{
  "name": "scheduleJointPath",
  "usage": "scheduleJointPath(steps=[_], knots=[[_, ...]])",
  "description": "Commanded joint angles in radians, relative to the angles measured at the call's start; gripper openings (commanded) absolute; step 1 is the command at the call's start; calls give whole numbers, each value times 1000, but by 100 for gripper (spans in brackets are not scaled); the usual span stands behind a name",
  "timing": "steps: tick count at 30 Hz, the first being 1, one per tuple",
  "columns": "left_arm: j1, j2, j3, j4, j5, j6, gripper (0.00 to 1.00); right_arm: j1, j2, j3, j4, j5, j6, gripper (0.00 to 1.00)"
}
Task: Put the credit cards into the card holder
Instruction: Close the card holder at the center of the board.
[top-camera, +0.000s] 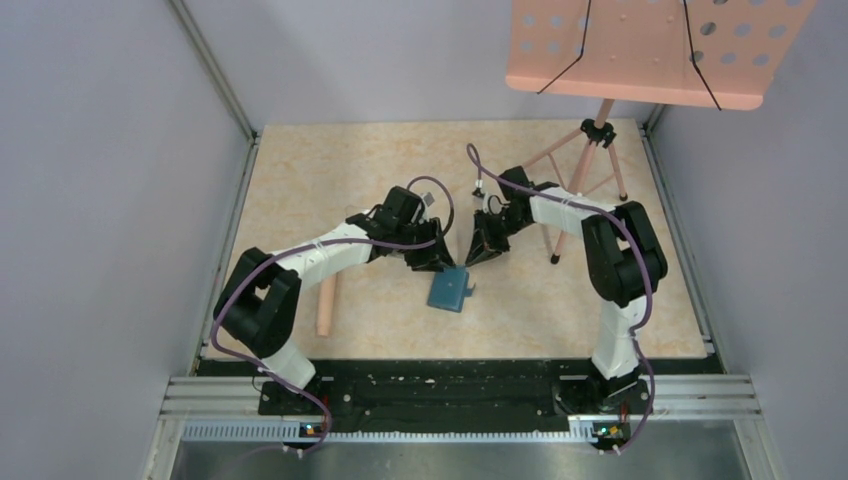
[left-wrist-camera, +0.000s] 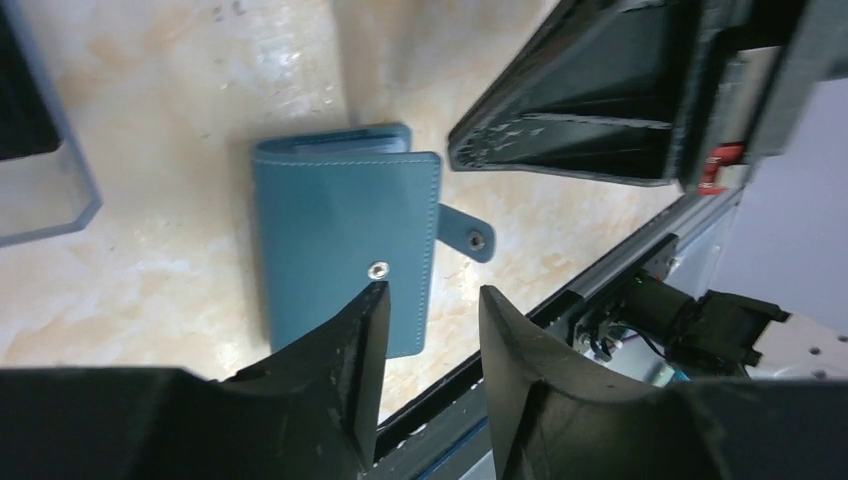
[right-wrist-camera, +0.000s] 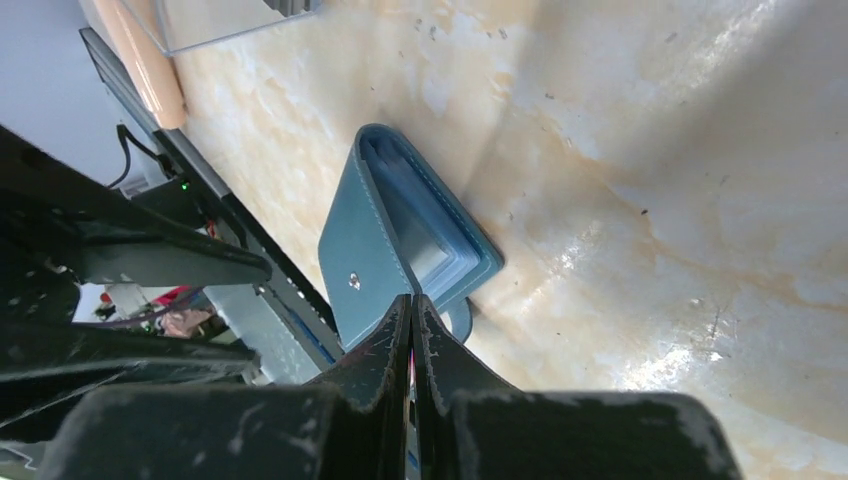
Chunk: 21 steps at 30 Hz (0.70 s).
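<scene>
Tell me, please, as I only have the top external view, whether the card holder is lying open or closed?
Observer: The right wrist view shows the card holder slightly open, its cover lifted off the lighter blue inner pockets.
Operator: Is the snap strap fastened?
Observer: No. The left wrist view shows the strap unsnapped, sticking out beside the cover.
Operator: Does the right gripper hold a card?
Observer: None shows. The right gripper has its fingers pressed together near the holder's edge.

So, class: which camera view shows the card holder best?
Left wrist: the card holder lies face-on, with cover, snap and strap tab visible. Right wrist shows it edge-on, slightly open; the top view shows only a small blue shape.
</scene>
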Motion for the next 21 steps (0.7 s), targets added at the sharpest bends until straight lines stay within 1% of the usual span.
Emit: scheduleJointPath(steps=[1, 4, 8, 11, 13, 17, 21], knots=[[-8, -29, 6, -102, -87, 13, 42, 14, -41, 53, -36, 6, -28, 0], [-10, -24, 13, -138, -100, 31, 37, 24, -44, 59, -39, 7, -27, 0], [-18, 7, 30, -154, -82, 48, 22, 36, -28, 69, -39, -7, -26, 0], [-31, 49, 59, -177, -73, 61, 8, 48, -15, 76, -39, -14, -23, 0], [-38, 85, 76, -194, -64, 67, 0, 51, -21, 81, -39, 1, -18, 0], [-49, 157, 114, -211, -50, 74, 0, 51, -54, 87, -39, 55, -13, 0], [-55, 201, 147, -218, -43, 82, 0, 51, -63, 85, -39, 52, -12, 0]])
